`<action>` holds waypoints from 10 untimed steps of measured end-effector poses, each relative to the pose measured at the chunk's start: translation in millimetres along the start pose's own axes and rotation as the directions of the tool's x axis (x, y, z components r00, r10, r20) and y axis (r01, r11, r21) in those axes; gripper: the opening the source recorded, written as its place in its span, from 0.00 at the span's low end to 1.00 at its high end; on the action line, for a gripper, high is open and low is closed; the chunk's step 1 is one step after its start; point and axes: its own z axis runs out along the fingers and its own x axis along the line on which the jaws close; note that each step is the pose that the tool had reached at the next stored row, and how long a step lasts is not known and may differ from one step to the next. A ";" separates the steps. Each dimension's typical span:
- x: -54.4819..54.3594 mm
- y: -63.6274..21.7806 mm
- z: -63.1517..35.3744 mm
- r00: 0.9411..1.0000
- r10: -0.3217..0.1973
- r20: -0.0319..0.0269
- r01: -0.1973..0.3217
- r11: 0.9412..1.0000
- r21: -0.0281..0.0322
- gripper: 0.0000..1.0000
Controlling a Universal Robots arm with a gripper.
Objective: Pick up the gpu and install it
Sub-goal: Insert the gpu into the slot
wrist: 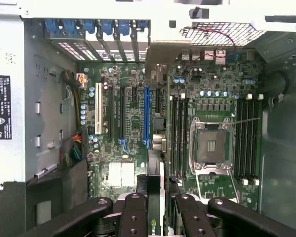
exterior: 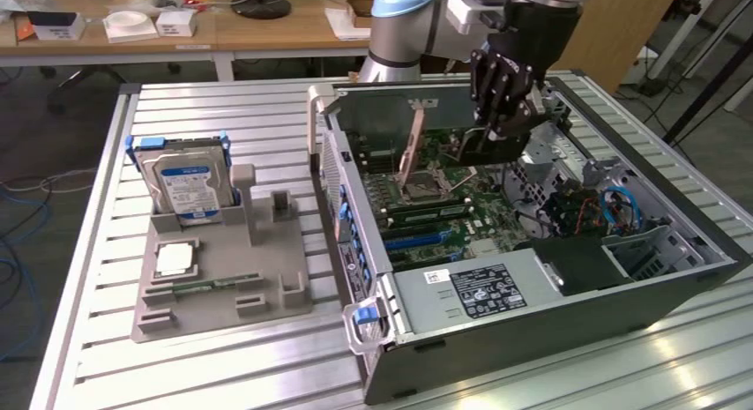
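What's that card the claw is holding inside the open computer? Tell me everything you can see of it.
It is the gpu, a thin flat card that looks dark in the exterior view. The wrist view looks along its edge, which is black with a green logo patch. The claw is partly open around it, a finger on each face. It hangs on edge inside the open computer case, above the green motherboard, not yet in any slot.

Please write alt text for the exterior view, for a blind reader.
A black robot gripper holds the thin dark gpu card above the motherboard inside an open dark computer case. At the exterior view's left, a grey tray carries an upright silver hard drive, on a slatted metal table.
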 end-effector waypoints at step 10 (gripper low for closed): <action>10.5 5.7 13.1 1.000 0.000 0.000 0.000 1.000 0.000 0.26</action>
